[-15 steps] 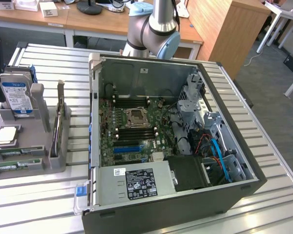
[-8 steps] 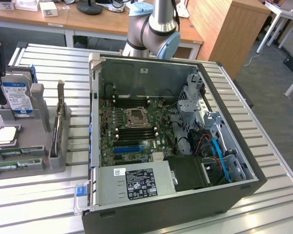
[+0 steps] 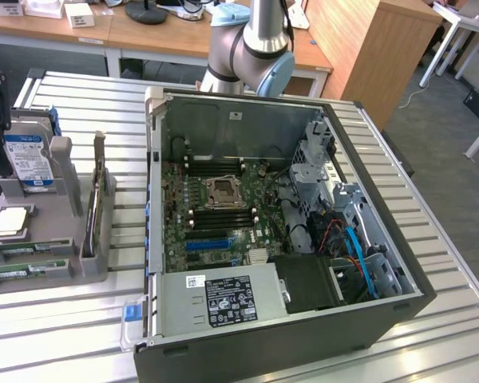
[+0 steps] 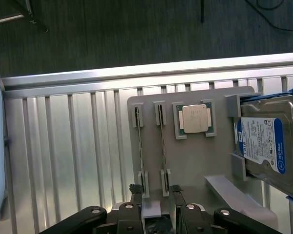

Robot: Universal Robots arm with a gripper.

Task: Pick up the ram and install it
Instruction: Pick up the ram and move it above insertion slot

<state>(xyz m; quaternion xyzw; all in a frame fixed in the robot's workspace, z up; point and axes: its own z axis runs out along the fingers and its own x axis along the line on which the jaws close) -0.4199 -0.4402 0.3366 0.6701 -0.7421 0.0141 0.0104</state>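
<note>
Wrist view looks straight down on the grey holder [image 4: 195, 165], where 2 sticks stand on edge in slotted posts: the ram [image 4: 162, 146] nearer the gripper's centre line, and a second stick [image 4: 139, 146] just beside it. The gripper [image 4: 156, 189] hangs over the holder's near end with its jaws wide apart and nothing between them. The step in hand looks like lining up for the pick, and no contact is made yet. To do it well, the jaws should straddle 1 stick only, because the neighbour is close enough for a finger to catch it or land on a post. Squaring the jaws to the ram's long faces and gripping its upper edge, clear of the posts, should let it lift straight out without binding. The CPU [image 4: 194, 119] and the drive [image 4: 268, 141] sit further along the holder, away from the jaws. In the exterior view the holder [image 3: 64, 263] stands on the slatted table [image 3: 80, 319], to that view's left of the open case [image 3: 367, 319], whose memory slots [image 3: 223, 217] lie beside the socket.
</note>
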